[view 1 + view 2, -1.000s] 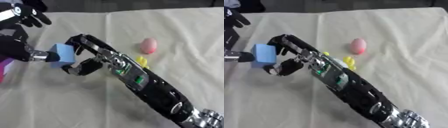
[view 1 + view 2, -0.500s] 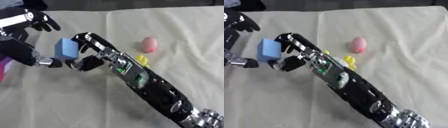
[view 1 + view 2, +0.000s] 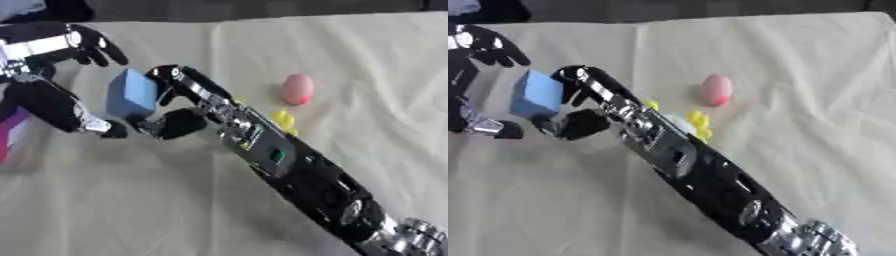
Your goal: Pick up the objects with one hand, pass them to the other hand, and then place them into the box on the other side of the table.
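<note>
Blue block has been tilted a little since a second ago | a plain light-blue cuboid, held above the counter at left | pinched by the right hand | left hand is spread around its far side, contact seemingly unclear | pink egg-shaped object and yellow pieces lie on the cloth.

A matt, cream cloth with soft creases is covering the counter. The blue block is looking smooth and matt, like foam or plastic. The pink egg-shaped object is showing a smooth, faintly shiny skin. The right hand is gleaming in glossy black plastic with silver metal joints.
</note>
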Robot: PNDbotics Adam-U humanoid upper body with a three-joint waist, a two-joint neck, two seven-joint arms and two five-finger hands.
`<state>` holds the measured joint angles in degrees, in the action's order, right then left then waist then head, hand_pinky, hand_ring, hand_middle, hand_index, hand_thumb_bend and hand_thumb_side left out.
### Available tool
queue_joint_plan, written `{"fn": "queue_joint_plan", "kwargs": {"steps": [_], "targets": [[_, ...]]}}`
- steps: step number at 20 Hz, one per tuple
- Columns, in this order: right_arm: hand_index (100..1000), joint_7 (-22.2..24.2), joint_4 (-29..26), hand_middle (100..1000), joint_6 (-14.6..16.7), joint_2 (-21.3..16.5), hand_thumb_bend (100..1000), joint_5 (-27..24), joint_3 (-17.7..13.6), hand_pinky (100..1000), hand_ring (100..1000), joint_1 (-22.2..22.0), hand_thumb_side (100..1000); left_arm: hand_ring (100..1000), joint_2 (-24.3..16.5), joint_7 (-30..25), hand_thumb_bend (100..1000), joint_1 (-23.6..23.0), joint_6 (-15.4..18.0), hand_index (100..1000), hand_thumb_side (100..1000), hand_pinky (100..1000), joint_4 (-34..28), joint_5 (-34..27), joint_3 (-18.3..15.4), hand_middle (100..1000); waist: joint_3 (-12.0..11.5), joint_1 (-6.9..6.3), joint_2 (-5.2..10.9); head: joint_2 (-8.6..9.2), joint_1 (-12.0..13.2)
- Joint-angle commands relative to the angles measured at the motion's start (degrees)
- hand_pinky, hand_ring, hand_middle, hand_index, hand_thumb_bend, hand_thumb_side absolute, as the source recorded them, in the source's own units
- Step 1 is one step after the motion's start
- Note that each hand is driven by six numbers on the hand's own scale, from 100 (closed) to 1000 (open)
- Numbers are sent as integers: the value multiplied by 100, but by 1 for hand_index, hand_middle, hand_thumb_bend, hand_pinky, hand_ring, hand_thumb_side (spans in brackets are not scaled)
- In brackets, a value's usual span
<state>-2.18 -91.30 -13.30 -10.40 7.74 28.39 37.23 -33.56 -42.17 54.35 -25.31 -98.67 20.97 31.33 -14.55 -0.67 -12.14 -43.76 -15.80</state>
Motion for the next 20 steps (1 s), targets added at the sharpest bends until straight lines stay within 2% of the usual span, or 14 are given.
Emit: {"fn": "queue_joint_plan", "kwargs": {"steps": [1,4,6,12,20], "targets": [[603,-33,-10,506,78,16,100,-21,-18,643,641,85,160,854,5,-121,699,176,5,829,254,900,89,149,13,823,-10,-98,223,9,-33],[603,-95,36,506,123,27,100,-1,-24,644,641,92,159,852,41,-82,674,211,24,830,264,895,198,296,57,819,-6,-104,231,16,-42],[603,-106,61,506,153,35,100,24,-12,645,641,96,155,846,69,23,689,216,11,827,254,890,245,378,55,811,-5,-106,232,26,-50],[606,-104,78,508,273,55,100,28,6,649,644,102,161,795,126,264,649,221,-77,786,257,861,267,311,70,742,6,-105,233,51,-60],[607,-66,133,508,402,63,100,-102,22,652,643,91,176,788,178,311,636,226,-77,790,250,852,436,412,132,737,18,-115,228,55,-59]]}}
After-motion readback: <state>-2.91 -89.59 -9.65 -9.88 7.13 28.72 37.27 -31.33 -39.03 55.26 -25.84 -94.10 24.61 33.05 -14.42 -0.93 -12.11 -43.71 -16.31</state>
